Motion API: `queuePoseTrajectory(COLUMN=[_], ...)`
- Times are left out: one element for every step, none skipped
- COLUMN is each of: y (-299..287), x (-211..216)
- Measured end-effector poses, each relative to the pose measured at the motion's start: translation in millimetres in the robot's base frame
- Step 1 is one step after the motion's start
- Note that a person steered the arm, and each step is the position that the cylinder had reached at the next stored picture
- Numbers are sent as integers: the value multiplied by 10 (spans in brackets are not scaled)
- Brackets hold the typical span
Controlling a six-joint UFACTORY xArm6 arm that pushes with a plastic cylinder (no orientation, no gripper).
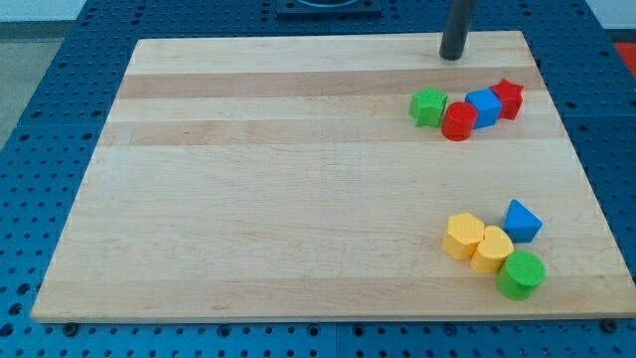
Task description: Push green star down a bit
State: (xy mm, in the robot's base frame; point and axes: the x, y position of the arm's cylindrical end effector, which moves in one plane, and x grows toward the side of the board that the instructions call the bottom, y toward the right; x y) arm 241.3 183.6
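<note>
The green star lies at the upper right of the wooden board. It touches a red cylinder on its right. A blue cube and a red star continue that row to the right. My tip stands near the board's top edge, above and slightly right of the green star, apart from it.
At the lower right sits a second cluster: a yellow hexagon, a yellow heart-like block, a blue triangle and a green cylinder. A blue pegboard surface surrounds the board.
</note>
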Motion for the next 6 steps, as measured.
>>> queuePoseTrajectory(y=[-6,-35,-246,-540,-892,-1238], x=[440,500,705,912,1273,1480])
